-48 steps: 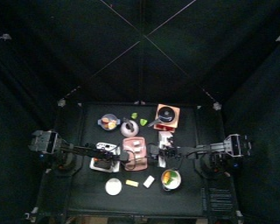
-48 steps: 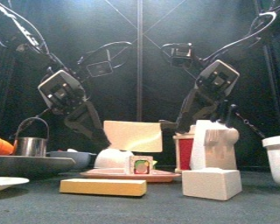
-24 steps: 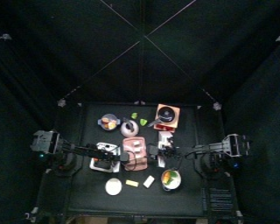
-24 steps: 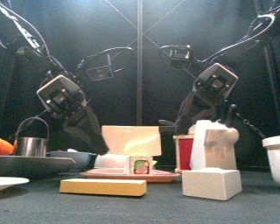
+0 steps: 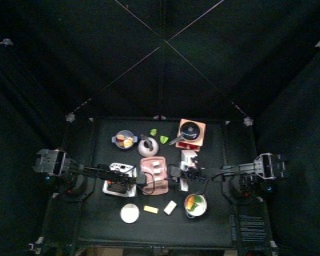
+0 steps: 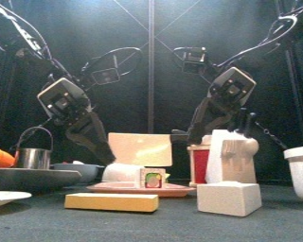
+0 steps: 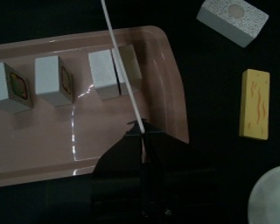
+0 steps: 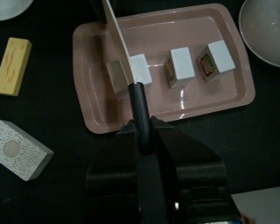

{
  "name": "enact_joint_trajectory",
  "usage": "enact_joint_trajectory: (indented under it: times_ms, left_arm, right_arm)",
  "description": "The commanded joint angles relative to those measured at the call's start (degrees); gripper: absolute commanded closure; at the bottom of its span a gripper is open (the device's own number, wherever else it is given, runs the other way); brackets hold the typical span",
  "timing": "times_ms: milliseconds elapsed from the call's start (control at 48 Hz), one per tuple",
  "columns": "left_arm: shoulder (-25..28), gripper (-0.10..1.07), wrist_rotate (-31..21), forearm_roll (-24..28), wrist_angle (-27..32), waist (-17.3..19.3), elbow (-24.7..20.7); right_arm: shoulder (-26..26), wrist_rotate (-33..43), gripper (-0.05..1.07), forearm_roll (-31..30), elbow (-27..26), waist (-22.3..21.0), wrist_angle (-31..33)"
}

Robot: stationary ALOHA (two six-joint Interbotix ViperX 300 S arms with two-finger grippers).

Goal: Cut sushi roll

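Observation:
The sushi roll [image 8: 178, 61] lies in white blocks on a pink tray [image 8: 166, 109], which the left wrist view also shows as tray [image 7: 38, 149]. My right gripper [image 8: 143, 131] is shut on the black handle of a knife [image 8: 122, 39]. Its pale blade rests across the roll's end piece [image 8: 133, 68], with a thin slice [image 8: 113, 74] beyond it. From the front, the blade [image 6: 141, 148] stands broadside above the tray [image 6: 141, 189]. My left gripper [image 7: 139, 138] hovers over the tray with its jaws closed on the blade's end.
A yellow bar [image 6: 110, 201] and a white speckled block [image 6: 227, 198] lie in front of the tray. A white plate [image 7: 271, 197] is near the left gripper. A metal cup [image 6: 34, 156], an orange [image 6: 0, 157] and a white bowl [image 6: 301, 170] flank the scene.
The knife blade dipped, then rose a little and drifted slightly left. The left arm shifted slightly with it. The sushi pieces stayed in place.

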Motion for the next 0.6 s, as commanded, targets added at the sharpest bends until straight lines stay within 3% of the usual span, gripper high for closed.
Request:
enact_joint_trajectory:
  times_ms: [0, 583]
  left_arm:
    - [-0.2, 0.59, -0.1, 0.2, 0.0, 0.1, 0.2]
    - [-0.5, 0.59, 0.1, 0.2, -0.9, 0.4, 0.3]
  right_arm:
    - [-0.9, 0.3, 0.73, 0.1, -0.8, -2.1, 0.0]
    - [-1.1, 0.3, 0.73, 0.3, -0.4, -2.2, 0.3]
